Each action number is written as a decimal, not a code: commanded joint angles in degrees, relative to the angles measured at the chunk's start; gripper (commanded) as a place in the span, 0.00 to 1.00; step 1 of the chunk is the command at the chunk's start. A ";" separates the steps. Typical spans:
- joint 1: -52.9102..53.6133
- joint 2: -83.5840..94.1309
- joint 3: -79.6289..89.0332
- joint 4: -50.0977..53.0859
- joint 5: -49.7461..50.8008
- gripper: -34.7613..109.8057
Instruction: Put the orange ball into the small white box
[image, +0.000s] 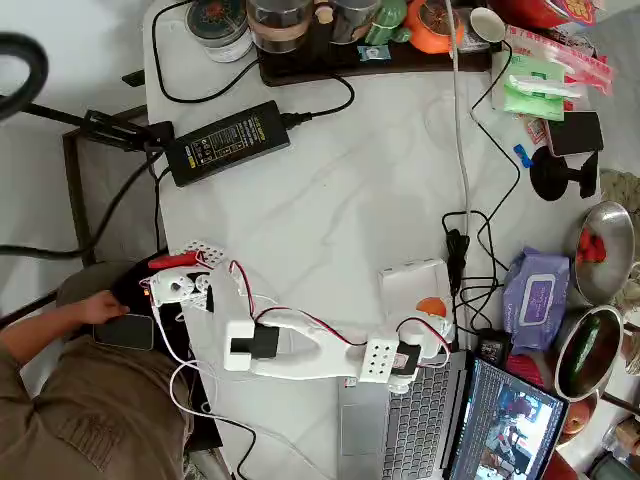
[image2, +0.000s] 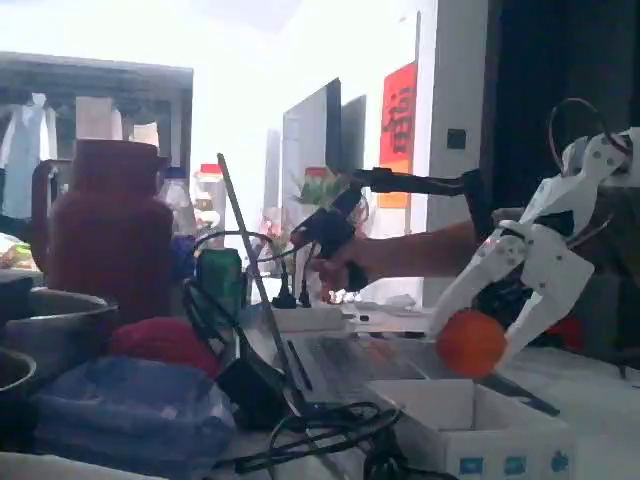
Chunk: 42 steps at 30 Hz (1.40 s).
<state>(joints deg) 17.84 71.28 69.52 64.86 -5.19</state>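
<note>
In the fixed view the white gripper (image2: 478, 345) reaches down from the upper right with its two fingers (image2: 478, 283) pinching the orange ball (image2: 470, 343) between them, one finger on each side of it. The ball hangs just above the open white box (image2: 470, 425), clear of its rim, over the box's right half as that view shows it. The box sits on the table with small blue marks along its near wall. In the overhead view the arm (image: 300, 350) stretches from its base at lower left toward the right, and the ball (image: 431, 307) shows as an orange spot at the lower right corner of the box (image: 412, 285), partly covered by the gripper (image: 436, 322). The box lies on the white table (image: 330, 200), just above a laptop (image: 420, 425) and left of a purple wipes packet (image: 536, 298), with a tangle of black cables (image: 470, 265) between box and packet. A black power brick (image: 228, 142) rests well apart at upper left, and a tray of jars (image: 330, 30) stands along the far edge. A person (image: 70, 390) sits at the lower left.
</note>
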 joint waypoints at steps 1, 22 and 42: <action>0.53 0.97 -0.97 0.88 -0.79 0.47; 1.23 4.39 -1.41 10.37 -0.18 0.48; 0.09 22.50 -0.79 18.98 -0.09 0.48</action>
<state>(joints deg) 16.70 88.15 69.17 82.53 -5.01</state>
